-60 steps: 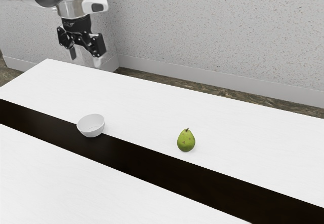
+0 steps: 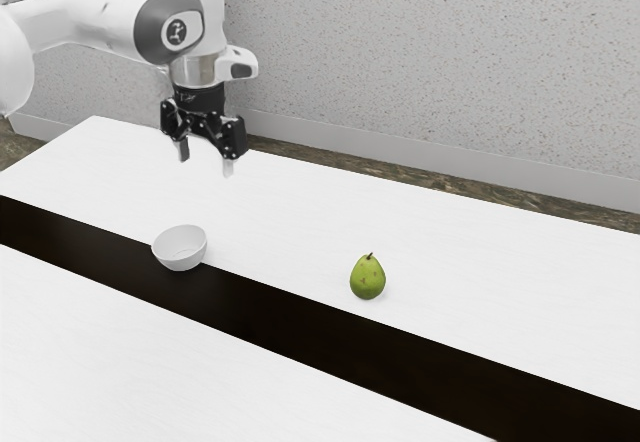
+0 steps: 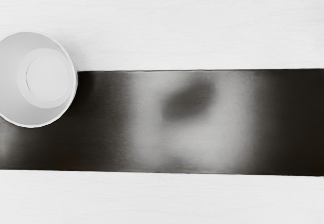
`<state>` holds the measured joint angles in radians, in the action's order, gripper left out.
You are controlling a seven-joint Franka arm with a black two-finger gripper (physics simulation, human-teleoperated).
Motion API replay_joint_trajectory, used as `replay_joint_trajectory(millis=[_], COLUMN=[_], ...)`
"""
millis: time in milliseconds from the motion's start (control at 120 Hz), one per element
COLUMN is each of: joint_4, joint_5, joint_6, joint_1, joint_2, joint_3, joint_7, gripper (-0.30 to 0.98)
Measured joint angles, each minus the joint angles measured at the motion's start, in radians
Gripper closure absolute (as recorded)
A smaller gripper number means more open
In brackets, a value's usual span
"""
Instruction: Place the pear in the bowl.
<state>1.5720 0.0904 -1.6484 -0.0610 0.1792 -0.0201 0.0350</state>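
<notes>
High over the far part of the table (image 2: 450, 252), toward the exterior view's left, the gripper (image 2: 205, 163) hangs empty; its two fingers stand wide apart, nothing between them, nothing touched. Pear (image 2: 367, 278) upright, stem up, on the white top just beyond the dark strip (image 2: 270, 317), well to the exterior view's right of the bowl (image 2: 180, 249); bowl upright and empty, straddling the strip's far edge. Step in hand, by my reading: the approach, pear not yet grasped; next move calls for travel toward the exterior view's right and nearer, then a straight descent with fingers either side of the fruit's rounded body.
</notes>
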Motion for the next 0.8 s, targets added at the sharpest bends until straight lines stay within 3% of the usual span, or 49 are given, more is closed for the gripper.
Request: replay_joint_trajectory(millis=[175, 442, 800], joint_4=[-0.012, -0.008, -0.015], joint_5=[-0.007, -0.044, -0.082], joint_6=[-0.088, -0.227, -0.408], joint_1=[-0.034, -0.101, -0.111], joint_2=[0.108, 0.233, 0.370], joint_3=[0.072, 0.104, 0.152], joint_7=[0.007, 0.015, 0.022], gripper=[0.00, 0.00, 0.00])
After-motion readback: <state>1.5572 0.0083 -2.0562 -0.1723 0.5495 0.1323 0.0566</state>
